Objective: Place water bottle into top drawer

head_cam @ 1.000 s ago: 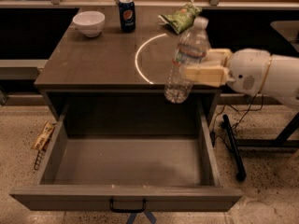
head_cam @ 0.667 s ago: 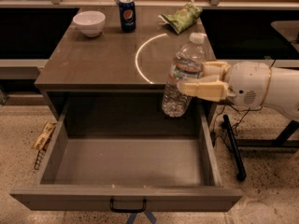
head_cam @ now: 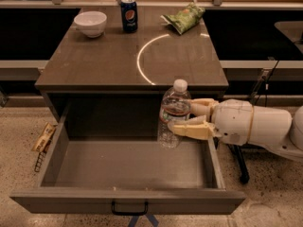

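Lowered from tabletop height, the water bottle (head_cam: 173,115) is now held upright over the top drawer (head_cam: 128,200), near its back right corner. Reaching in from the right, the gripper (head_cam: 183,116) is clasping the bottle's middle, so letting go looks close.

My tool (head_cam: 182,115) reaches in from the right, its two pale fingers (head_cam: 193,128) clasping the water bottle (head_cam: 172,122) at its label band. The bottle stands upright over the back right corner of the open top drawer (head_cam: 128,198), with its white cap level with the tabletop's (head_cam: 94,63) front edge. I cannot tell whether its base touches the drawer floor. A small black handle (head_cam: 129,209) sits at the drawer's front centre. At the back of the tabletop stand a white bowl (head_cam: 91,22), a blue Pepsi can (head_cam: 128,14) and a green snack bag (head_cam: 183,18).
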Robot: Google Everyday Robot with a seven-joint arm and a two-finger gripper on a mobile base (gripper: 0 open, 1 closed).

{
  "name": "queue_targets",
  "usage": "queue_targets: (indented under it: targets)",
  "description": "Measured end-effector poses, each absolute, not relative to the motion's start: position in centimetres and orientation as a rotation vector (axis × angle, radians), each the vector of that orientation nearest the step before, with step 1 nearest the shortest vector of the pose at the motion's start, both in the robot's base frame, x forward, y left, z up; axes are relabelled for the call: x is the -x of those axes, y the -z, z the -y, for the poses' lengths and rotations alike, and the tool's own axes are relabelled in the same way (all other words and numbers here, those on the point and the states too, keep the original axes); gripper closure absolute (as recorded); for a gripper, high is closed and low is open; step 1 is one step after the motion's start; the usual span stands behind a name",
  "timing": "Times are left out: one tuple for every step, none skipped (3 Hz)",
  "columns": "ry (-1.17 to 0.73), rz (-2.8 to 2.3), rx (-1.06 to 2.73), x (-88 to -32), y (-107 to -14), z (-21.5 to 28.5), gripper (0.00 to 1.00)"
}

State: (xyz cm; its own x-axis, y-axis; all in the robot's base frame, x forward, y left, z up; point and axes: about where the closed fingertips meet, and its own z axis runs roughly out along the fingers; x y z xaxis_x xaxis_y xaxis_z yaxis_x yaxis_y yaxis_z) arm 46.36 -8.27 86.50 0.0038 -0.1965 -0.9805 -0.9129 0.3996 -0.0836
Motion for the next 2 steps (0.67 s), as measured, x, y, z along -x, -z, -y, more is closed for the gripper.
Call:
queue_targets:
  targets:
    - [-0.773,-1.483,1.051,-46.3,-86.2,8.0,1.00]
    - [-0.768,-1.468,1.096,-46.9,-82.4,6.6,1.00]
